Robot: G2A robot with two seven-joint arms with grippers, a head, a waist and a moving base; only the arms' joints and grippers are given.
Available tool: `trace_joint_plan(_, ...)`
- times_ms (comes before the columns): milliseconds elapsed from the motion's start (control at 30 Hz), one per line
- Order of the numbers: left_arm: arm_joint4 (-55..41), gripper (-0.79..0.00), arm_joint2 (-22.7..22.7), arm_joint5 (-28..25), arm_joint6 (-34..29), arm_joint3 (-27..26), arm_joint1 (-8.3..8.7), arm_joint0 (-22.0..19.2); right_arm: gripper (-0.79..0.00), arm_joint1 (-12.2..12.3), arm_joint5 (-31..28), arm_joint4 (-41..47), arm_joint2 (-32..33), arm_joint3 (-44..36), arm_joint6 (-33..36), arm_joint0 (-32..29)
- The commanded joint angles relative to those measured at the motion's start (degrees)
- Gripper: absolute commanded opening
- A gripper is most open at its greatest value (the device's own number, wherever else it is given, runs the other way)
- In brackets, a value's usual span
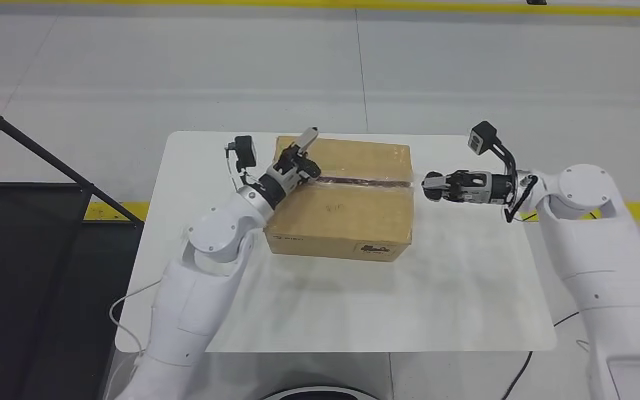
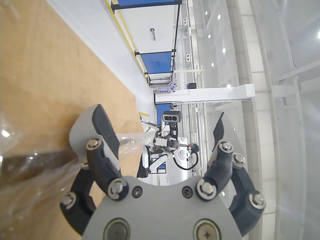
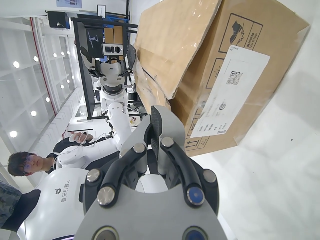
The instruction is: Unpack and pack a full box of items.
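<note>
Box (image 1: 340, 200) sits closed in the middle of the table (image 1: 470, 290), clear tape (image 1: 365, 180) running along its top seam. Left gripper (image 2: 160, 123) is spread wide over one end of that seam, one pad against loose tape; I read it as lining up a pinch. Right gripper (image 3: 156, 123) is pinched tight, nothing visible between its pads, just beside the opposite end, probably to work the torn flap edge.

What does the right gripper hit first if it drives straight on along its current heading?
The cardboard box: the right gripper, jaws shut, points at its near end, about where the taped seam meets the edge. Height is unclear, so it may strike the end wall or catch the flap edge.
</note>
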Motion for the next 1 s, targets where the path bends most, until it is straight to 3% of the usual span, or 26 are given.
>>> trace_joint_plan(0,0.13,0.0,0.32,0.18,0.1,0.34,0.01,-0.22,-0.693,-0.08,0.1,-0.12,-0.34,0.48,0.03,0.35)
trace_joint_plan(167,0.13,0.0,0.94,0.23,0.56,1.34,0.03,-0.68,-0.576,-0.34,0.17,-0.23,-1.23,1.97,-0.18,1.26)
trace_joint_plan(333,-0.26,0.0,1.24,0.07,1.13,2.16,0.05,-0.97,-0.397,-0.3,-0.13,-0.23,-1.07,3.4,-0.57,2.07)
trace_joint_plan(433,-0.48,0.0,1.42,0.03,1.38,2.39,0.07,-1.08,-0.095,0.08,-0.92,0.67,0.35,3.39,-1.04,1.91)
trace_joint_plan(467,-0.55,0.0,1.45,0.02,1.49,2.44,0.07,-1.1,-0.018,0.26,-1.3,0.93,1.05,3.14,-1.62,1.74)
trace_joint_plan(500,-0.65,0.0,1.51,-0.01,1.56,2.45,0.08,-1.12,0.0,0.45,-1.7,1.32,1.78,2.65,-2.15,1.42)
trace_joint_plan(667,-1.24,0.0,1.85,-0.38,1.94,2.9,0.07,-1.36,0.0,1.25,-4.14,3.49,5.1,-3.81,-5.35,-1.7)
trace_joint_plan(733,-1.42,0.0,1.99,-0.54,2.11,3.17,0.06,-1.51,-0.111,1.36,-4.29,3.66,5.31,-7.6,-6.34,-3.27)
trace_joint_plan(800,-1.57,0.0,2.13,-0.72,2.2,3.39,0.06,-1.62,-0.403,1.3,-3.63,3.33,4.72,-10.91,-7.17,-4.27)
trace_joint_plan(900,-1.85,0.0,2.25,-0.9,2.41,3.58,0.06,-1.72,-0.548,0.92,-1.67,1.57,2.38,-13.91,-8.19,-4.31)
trace_joint_plan(967,-1.98,0.0,2.31,-0.96,2.59,3.65,0.07,-1.76,-0.566,0.5,-0.62,0.76,0.54,-14.44,-8.84,-3.54)
